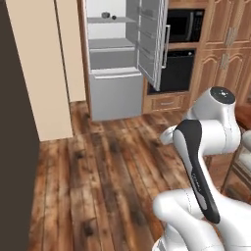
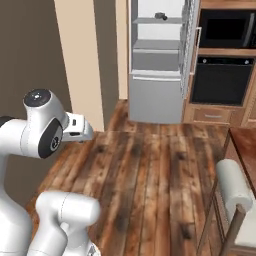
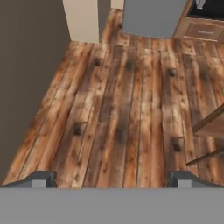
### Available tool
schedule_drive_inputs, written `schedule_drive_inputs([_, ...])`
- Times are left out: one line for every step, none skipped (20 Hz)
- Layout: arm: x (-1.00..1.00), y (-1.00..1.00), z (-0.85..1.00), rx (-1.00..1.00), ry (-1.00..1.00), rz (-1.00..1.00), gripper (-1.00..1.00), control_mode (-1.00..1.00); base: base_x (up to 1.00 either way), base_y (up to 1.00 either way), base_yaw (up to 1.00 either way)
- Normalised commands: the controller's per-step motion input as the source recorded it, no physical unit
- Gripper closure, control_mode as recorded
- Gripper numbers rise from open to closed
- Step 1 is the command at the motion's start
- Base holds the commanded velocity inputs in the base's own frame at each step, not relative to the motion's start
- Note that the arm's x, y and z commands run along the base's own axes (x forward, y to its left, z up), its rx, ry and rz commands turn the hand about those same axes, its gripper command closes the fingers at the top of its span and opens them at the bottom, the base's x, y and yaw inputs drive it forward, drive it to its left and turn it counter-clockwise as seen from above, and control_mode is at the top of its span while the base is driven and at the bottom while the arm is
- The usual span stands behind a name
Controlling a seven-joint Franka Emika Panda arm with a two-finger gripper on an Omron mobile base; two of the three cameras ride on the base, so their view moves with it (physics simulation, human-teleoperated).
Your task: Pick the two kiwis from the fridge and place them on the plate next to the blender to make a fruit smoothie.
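Note:
The fridge [image 1: 115, 95] [image 2: 155, 97] stands open across the wooden floor, its door [image 1: 152, 39] swung out to the right. On its upper shelf lie small dark items [image 1: 112, 17] [image 2: 160, 16]; at this distance I cannot tell whether they are the kiwis. My gripper [image 3: 113, 181] hangs over the floor far short of the fridge, its fingertips [image 3: 43, 179] wide apart and open with nothing between them. The fridge's lower front [image 3: 153, 17] shows at the top of the hand view. The plate and the blender are out of view.
A black built-in oven [image 1: 179, 68] [image 2: 222, 80] with a microwave [image 1: 184, 24] above it sits in wood cabinets right of the fridge. A beige column [image 1: 44, 73] and a dark wall [image 1: 14, 147] stand at the left. A wooden chair [image 2: 235, 210] is at the near right.

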Motion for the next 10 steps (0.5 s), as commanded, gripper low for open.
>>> schedule_drive_inputs([0.0,0.0,0.0,0.0,0.0,0.0,-1.0,1.0,1.0,0.0,-0.1])
schedule_drive_inputs([0.0,0.0,0.0,0.0,0.0,0.0,-1.0,1.0,1.0,0.0,-0.1])
schedule_drive_inputs([0.0,0.0,0.0,0.0,0.0,0.0,-1.0,1.0,1.0,0.0,-0.11])
schedule_drive_inputs([0.0,0.0,0.0,0.0,0.0,0.0,-1.0,1.0,1.0,0.0,-0.1])
schedule_drive_inputs([0.0,0.0,0.0,0.0,0.0,0.0,-1.0,1.0,1.0,0.0,-0.09])
schedule_drive_inputs([0.0,0.0,0.0,0.0,0.0,0.0,-1.0,1.0,1.0,0.0,-0.08])
schedule_drive_inputs([0.0,0.0,0.0,0.0,0.0,0.0,-1.0,1.0,1.0,0.0,-0.09])
schedule_drive_inputs([0.0,0.0,0.0,0.0,0.0,0.0,-1.0,1.0,1.0,0.0,-0.1])
schedule_drive_inputs([0.0,0.0,0.0,0.0,0.0,0.0,-1.0,1.0,1.0,0.0,-0.09])
schedule_drive_inputs([0.0,0.0,0.0,0.0,0.0,0.0,-1.0,1.0,1.0,0.0,-0.08])
